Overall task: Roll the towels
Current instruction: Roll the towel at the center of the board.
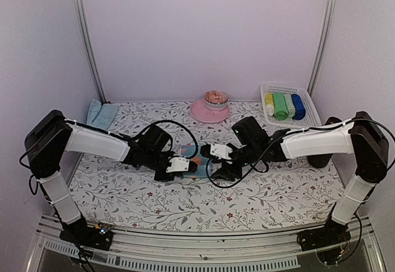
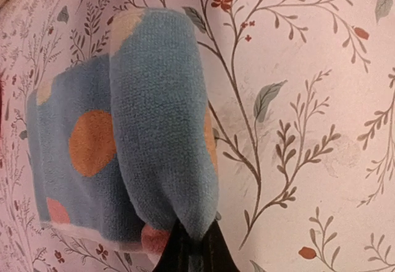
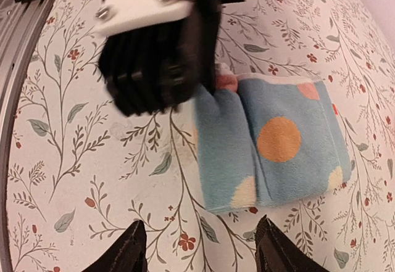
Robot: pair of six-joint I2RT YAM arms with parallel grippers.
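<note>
Left tool point(image 2: 192, 248) pinched on rolled fold of blue orange-dotted towel point(image 2: 154, 118), right tool point(image 3: 200, 238) spread wide just beside it

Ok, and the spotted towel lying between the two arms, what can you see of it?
The spotted towel is blue, terry-looking cloth with orange, pink and cream dots and a pale hem. It is partly rolled: one edge is curled into a soft tube, and the rest lies flat on the floral tablecloth. The left gripper has its jaws pinched on one end of the tube. The right gripper, jaws open, hangs apart from it.
</note>
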